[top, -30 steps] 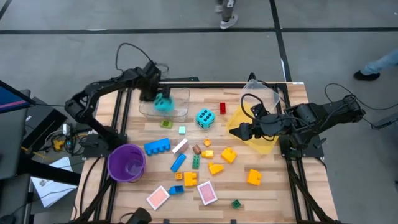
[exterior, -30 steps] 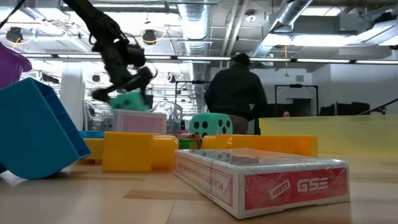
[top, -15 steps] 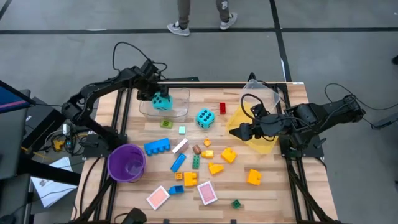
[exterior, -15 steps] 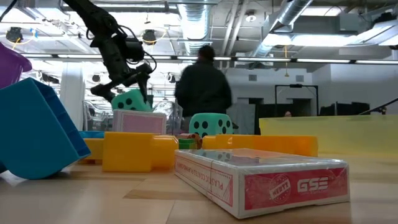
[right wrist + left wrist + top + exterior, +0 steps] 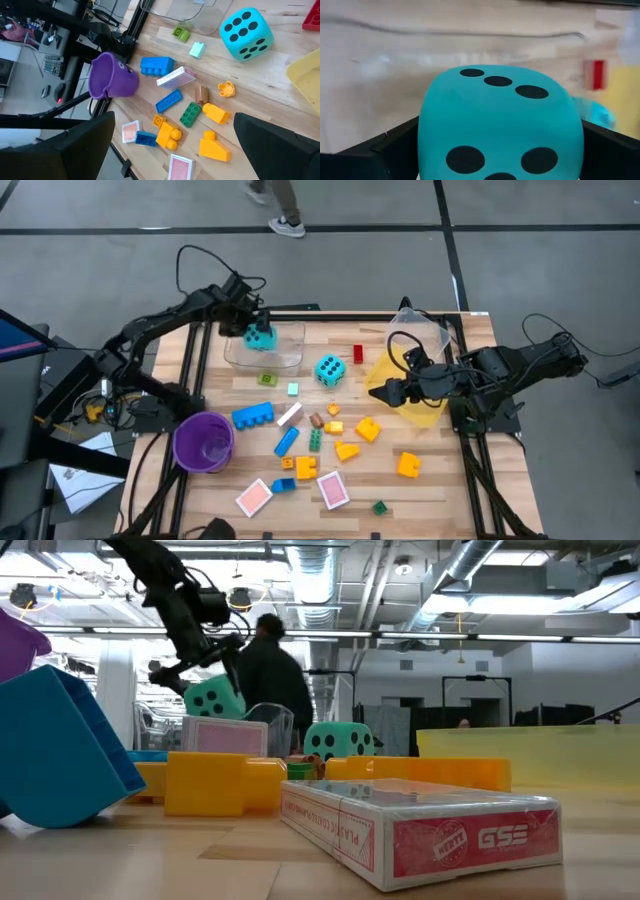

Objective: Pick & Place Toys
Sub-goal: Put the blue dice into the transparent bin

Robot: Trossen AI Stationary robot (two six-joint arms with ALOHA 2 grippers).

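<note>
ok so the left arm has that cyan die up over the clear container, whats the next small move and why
Probably a short, straight lowering toward the clear container, then letting go. The left gripper holds a cyan die between its fingers, lifted off the table, and the high view puts it over that container's middle. The right gripper waits open by the yellow bin.

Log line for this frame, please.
left claw: shut on cyan die, raised over clear bin | right claw: open, empty, waiting beside yellow bin | second cyan die: on table
</note>
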